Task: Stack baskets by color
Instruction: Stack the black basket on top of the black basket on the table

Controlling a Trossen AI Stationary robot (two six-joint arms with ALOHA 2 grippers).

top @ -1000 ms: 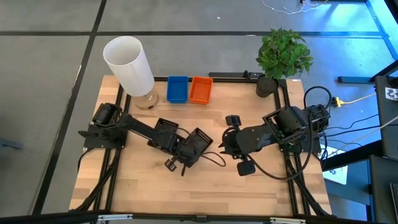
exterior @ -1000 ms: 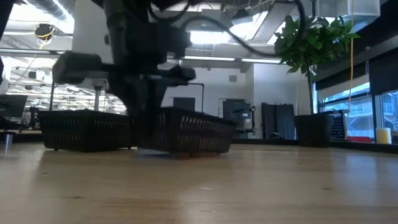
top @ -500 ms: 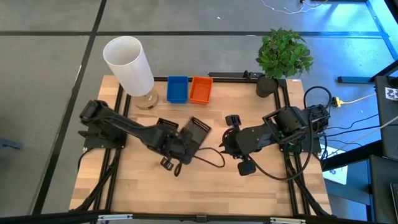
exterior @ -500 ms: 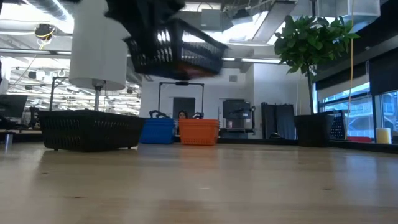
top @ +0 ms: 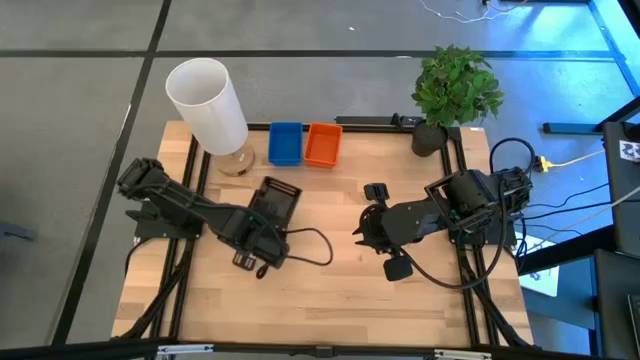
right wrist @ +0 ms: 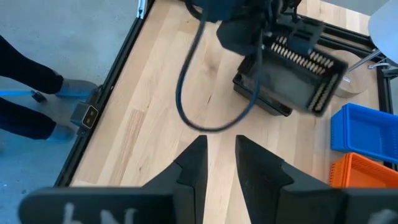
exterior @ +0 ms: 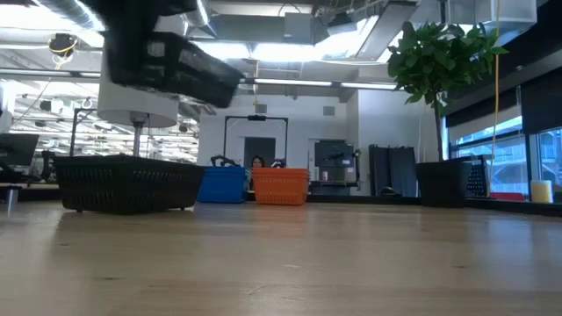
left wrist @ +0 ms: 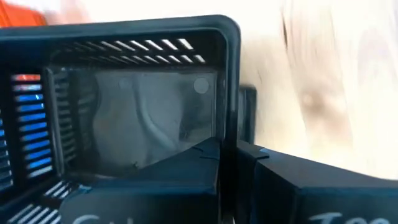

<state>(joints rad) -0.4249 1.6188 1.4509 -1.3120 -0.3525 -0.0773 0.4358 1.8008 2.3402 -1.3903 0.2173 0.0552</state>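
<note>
Slatted plastic black basket [top: 272,203] — pale matt wooden table [top: 330,290].

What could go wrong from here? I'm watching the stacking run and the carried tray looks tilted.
1. The left gripper holds the black basket by one wall only, in the air and tilted; it might swing or slip.
2. The second black basket sits below it on the table; a skewed descent could jam on its rim rather than nest.
3. A loose cable trails beside the left gripper and might snag.
</note>
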